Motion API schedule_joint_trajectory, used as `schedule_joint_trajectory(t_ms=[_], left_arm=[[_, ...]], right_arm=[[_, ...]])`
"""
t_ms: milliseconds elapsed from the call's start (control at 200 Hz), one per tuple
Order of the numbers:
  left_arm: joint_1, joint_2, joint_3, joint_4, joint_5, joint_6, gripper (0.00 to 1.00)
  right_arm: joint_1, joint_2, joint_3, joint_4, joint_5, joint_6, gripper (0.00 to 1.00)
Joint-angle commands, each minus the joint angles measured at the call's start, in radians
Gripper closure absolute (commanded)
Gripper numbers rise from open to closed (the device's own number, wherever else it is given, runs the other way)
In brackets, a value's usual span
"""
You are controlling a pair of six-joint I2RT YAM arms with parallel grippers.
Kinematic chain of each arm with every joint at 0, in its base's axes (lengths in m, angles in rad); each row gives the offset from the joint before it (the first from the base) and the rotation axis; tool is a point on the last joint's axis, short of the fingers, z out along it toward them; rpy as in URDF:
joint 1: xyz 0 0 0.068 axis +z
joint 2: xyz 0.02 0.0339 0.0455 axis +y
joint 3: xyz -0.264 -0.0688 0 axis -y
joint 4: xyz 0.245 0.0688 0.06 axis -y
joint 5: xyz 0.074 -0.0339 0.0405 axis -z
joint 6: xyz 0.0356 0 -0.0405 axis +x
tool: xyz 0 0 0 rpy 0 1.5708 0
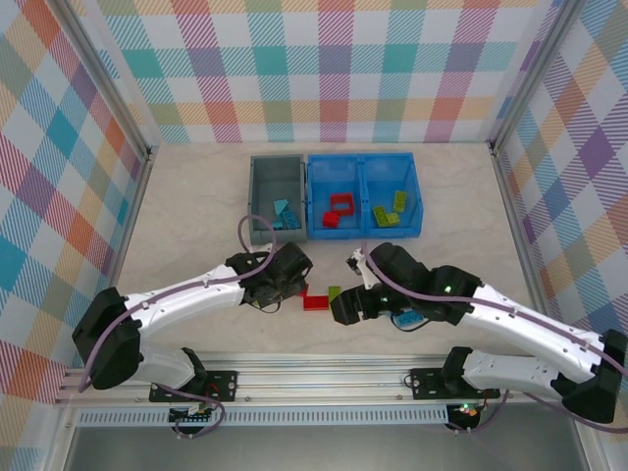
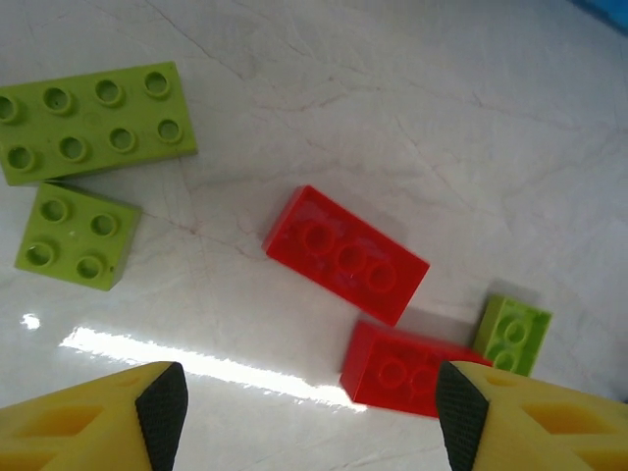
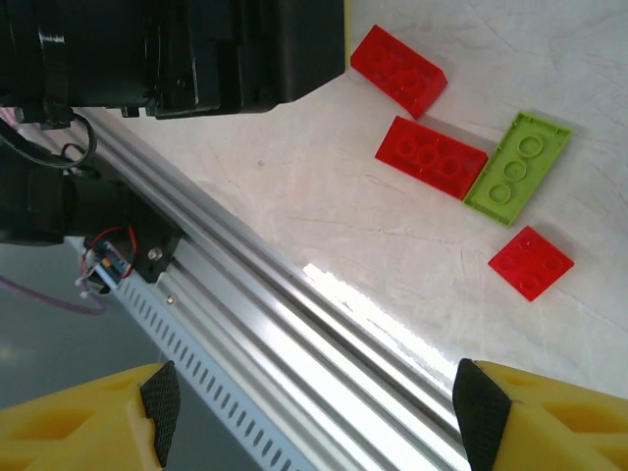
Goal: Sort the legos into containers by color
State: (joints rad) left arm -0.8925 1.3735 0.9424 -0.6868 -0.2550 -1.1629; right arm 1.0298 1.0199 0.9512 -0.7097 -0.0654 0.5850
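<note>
Loose legos lie on the table between my grippers: two red bricks [image 2: 345,253] [image 2: 407,368], two long green ones [image 2: 93,120] and a square green one [image 2: 77,235]. My left gripper [image 2: 311,417] hangs open above them, its right finger beside the nearer red brick. My right gripper [image 3: 314,412] is open over the table behind the front rail, with two red bricks [image 3: 432,157], a green plate [image 3: 517,169] and a small red plate [image 3: 531,261] beyond it. The grey bin [image 1: 261,196] holds light blue legos. The blue bin [image 1: 364,234] holds red legos on the left and green ones on the right.
An aluminium rail [image 3: 294,324] runs along the near table edge. A light blue lego [image 1: 405,320] lies partly under the right arm. The left arm's black housing [image 3: 196,49] is close to my right gripper. Checked walls enclose the table.
</note>
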Motion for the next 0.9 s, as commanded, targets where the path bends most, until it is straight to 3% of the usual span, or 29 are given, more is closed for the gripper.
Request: schedule_joint_trajectory(t_ms=[0,140,270,445,545,730,895], left_arm=[[0.040,-0.031,-0.036,0.040,0.003,-0.103,0.30],[0.078,-0.129,-0.083,-0.003,-0.042,-0.108,0.30],[0.077,-0.117,-0.063,0.032,0.018,-0.027,0.32],[-0.124,0.151,0.224,0.053,0.068,0.225,0.33],[-0.212,0.316,0.374,0.063,0.117,0.448,0.34],[-0.261,0.557,0.588,-0.021,0.248,0.832,0.30],[-0.281,0.679,0.722,-0.105,0.264,0.887,0.25]], right_arm=[[0.022,0.033,0.055,0.048,0.088,-0.015,0.24],[0.030,0.038,0.078,0.061,0.133,-0.046,0.25],[0.030,0.015,0.074,0.036,0.216,-0.033,0.25],[0.030,-0.176,0.028,0.020,0.405,0.033,0.25],[0.031,-0.290,0.058,-0.036,0.516,0.055,0.25],[0.030,-0.433,0.158,-0.135,0.675,0.060,0.24],[0.031,-0.445,0.244,-0.204,0.733,0.026,0.22]])
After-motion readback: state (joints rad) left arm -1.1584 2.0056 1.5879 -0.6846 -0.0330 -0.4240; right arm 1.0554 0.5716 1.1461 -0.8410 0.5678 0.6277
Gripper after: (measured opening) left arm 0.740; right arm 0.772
